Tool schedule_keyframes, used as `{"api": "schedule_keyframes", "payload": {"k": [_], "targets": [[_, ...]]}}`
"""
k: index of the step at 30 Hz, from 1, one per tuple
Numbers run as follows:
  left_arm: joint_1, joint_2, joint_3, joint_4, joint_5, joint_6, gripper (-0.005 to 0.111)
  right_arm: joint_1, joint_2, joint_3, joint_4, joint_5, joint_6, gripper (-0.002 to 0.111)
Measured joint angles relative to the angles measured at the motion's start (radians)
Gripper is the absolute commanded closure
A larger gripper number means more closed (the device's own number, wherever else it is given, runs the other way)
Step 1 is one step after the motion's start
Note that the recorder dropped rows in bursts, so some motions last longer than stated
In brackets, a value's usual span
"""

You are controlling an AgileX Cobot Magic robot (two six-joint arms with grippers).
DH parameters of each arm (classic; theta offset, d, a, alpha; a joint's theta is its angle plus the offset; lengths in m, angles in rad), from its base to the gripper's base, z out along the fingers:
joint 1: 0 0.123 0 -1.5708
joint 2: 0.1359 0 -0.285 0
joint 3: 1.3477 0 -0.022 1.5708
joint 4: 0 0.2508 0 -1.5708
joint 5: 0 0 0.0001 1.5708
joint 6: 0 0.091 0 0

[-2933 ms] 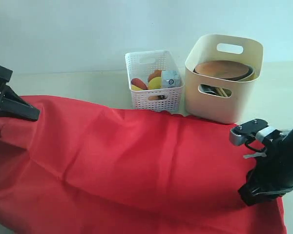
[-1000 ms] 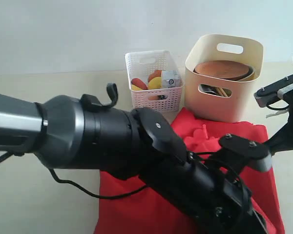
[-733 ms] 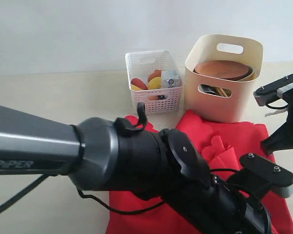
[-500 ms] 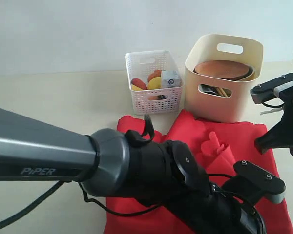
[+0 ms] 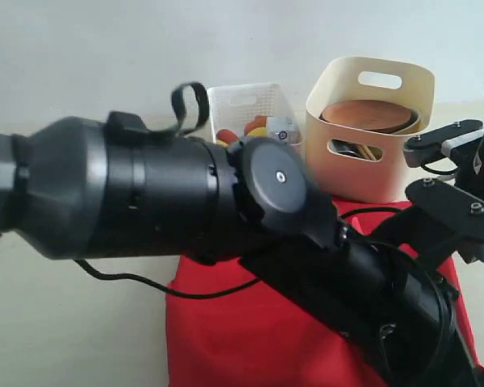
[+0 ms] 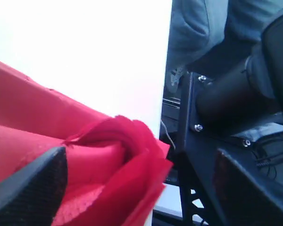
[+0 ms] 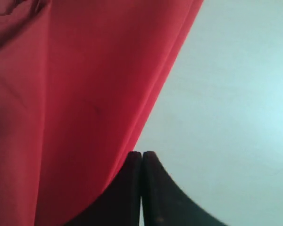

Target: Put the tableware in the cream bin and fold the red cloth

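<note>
Now the big black left arm (image 5: 145, 193) sits higher than a moment ago and hides more of the red cloth (image 5: 242, 339). The left gripper (image 6: 137, 186) has let go: its two jaws stand wide apart, with a bunched bit of cloth between them. The right gripper (image 7: 141, 162) is pinched tight, right at the cloth's edge. The brown plate (image 5: 367, 114) lies in the cream bin (image 5: 387, 173), just behind the cloth.
</note>
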Motion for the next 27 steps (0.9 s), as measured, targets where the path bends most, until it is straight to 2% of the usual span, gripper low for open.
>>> {"api": "schedule_keyframes", "payload": {"k": [5, 9, 11, 13, 16, 18, 20, 27], "targets": [[0.045, -0.117, -0.002, 0.231, 0.059, -0.167, 0.027, 0.0, 0.0, 0.0, 0.181, -0.008, -0.16, 0.108], [0.107, -0.201, -0.002, 0.229, 0.138, -0.202, 0.027, 0.0, 0.0, 0.0, 0.392, -0.01, -0.357, 0.106], [0.107, -0.185, -0.002, 0.201, 0.17, -0.205, 0.027, 0.0, 0.0, 0.0, 0.42, -0.02, -0.382, 0.1], [0.083, -0.126, -0.002, 0.159, 0.149, -0.179, 0.027, 0.0, 0.0, 0.0, 0.42, -0.026, -0.384, 0.096], [0.031, 0.017, -0.002, 0.121, -0.025, -0.12, 0.022, 0.0, 0.0, 0.0, 0.354, -0.03, -0.343, 0.089], [-0.001, 0.111, -0.002, 0.161, -0.132, -0.109, 0.02, 0.0, 0.0, 0.0, 0.255, -0.038, -0.247, 0.084], [-0.034, 0.156, -0.002, 0.256, -0.178, -0.109, 0.02, 0.0, 0.0, 0.0, 0.169, -0.044, -0.18, 0.077], [-0.121, 0.099, -0.005, 0.396, -0.228, -0.119, 0.02, 0.0, 0.0, 0.0, 0.138, -0.068, -0.152, 0.062]]}}
